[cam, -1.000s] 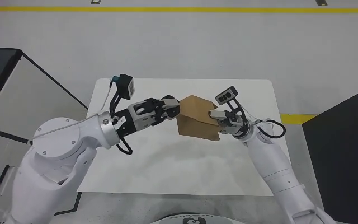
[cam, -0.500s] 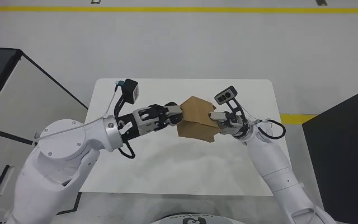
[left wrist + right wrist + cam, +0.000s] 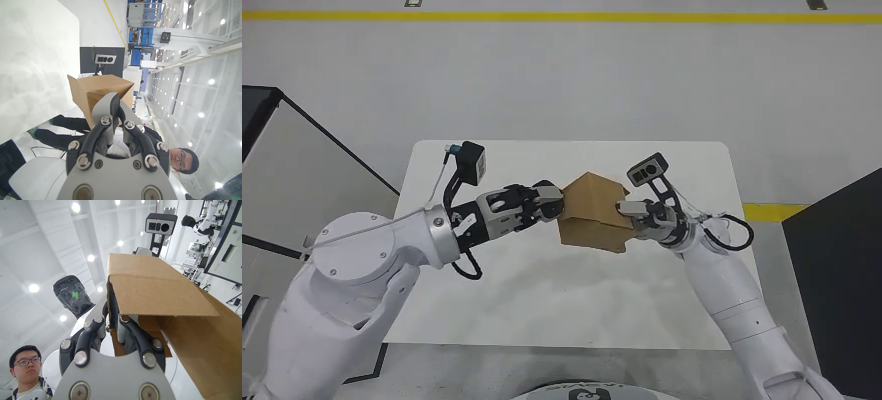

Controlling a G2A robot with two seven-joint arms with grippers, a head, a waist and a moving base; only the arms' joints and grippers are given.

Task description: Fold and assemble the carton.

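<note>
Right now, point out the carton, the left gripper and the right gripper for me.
carton (image 3: 594,212), top view, on its brown upper panel.
left gripper (image 3: 555,199), top view, midway between its fingertips, at the carton's edge.
right gripper (image 3: 111,308), right wrist view, midway between its fingertips, where the flap is clamped.

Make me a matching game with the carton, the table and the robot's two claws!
Things: 1 carton; 2 table; 3 left claw; 4 right claw.
Clues: a white; b pinches the carton's right end; c brown; d pinches the carton's left end.
Pairs: 1-c, 2-a, 3-d, 4-b.
</note>
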